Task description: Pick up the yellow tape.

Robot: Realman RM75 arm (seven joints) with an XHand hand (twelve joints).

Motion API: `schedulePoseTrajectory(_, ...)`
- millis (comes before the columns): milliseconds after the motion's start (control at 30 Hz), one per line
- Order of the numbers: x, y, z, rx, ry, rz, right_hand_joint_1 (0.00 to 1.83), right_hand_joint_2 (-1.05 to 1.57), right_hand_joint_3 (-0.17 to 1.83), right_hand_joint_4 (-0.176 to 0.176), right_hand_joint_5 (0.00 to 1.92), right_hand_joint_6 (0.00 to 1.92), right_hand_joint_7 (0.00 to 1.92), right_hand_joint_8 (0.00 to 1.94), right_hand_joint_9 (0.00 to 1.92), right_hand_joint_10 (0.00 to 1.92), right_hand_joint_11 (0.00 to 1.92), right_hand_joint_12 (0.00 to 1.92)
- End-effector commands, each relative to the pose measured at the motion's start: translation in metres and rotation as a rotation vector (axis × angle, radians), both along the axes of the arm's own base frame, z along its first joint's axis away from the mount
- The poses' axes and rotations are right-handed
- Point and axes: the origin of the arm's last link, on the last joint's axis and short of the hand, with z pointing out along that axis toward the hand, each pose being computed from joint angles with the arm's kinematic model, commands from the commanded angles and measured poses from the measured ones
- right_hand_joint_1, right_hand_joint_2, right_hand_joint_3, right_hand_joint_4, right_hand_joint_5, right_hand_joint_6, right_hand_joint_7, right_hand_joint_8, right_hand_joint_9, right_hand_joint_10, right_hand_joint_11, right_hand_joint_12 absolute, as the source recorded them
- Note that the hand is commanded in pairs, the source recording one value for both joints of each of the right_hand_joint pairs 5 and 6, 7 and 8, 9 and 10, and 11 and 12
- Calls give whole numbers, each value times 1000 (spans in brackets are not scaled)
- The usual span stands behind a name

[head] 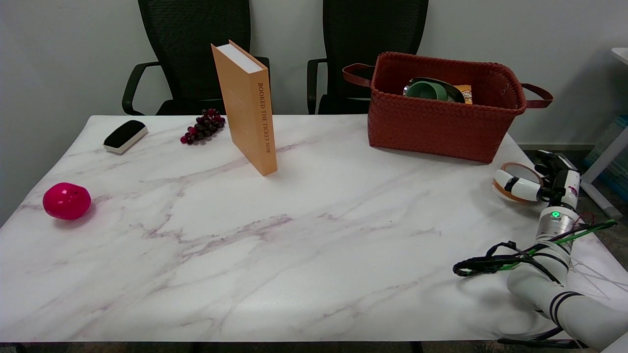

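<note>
The right hand (549, 182) sits at the table's right edge with its fingers wrapped around the yellow tape (515, 182), one white finger lying across the roll's outer face. The roll, tilted with its opening facing up and back, is at the right edge just in front of the woven basket (441, 117). Whether it is clear of the table (314, 235) or resting on it cannot be told. By the look of it the grasp is made, and what remains is a plain lift. Farther off, an orange book (248, 108) stands upright near the back edge, with grapes (202, 126) and a black eraser (125, 136) toward the back left corner and a pink ball (66, 200) at the left edge.
</note>
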Motion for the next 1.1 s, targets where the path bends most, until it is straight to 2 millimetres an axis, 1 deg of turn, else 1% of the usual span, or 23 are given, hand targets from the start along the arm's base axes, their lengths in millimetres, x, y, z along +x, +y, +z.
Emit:
schedulePoseTrajectory(33, 2, -1, -1, 3, 8, 8, 1393, 248, 646, 0, 562, 562, 411, 411, 543, 543, 1325, 1325)
schedulePoseTrajectory(333, 6, -7, -5, 36, 32, 7, 1400, 262, 631, 0, 563, 563, 412, 412, 599, 599, 1358, 1358)
schedulePoseTrajectory(567, 12, -9, -9, 47, 56, 29, 1405, 267, 681, 0, 572, 572, 423, 423, 656, 656, 1398, 1398)
schedulePoseTrajectory(867, 23, -14, -18, 93, 118, 55, 1408, 289, 659, 0, 567, 567, 426, 426, 683, 683, 1439, 1439)
schedulePoseTrajectory(1100, 35, -15, -28, 130, 182, 98, 1412, 329, 615, 0, 565, 565, 427, 427, 714, 714, 1517, 1517)
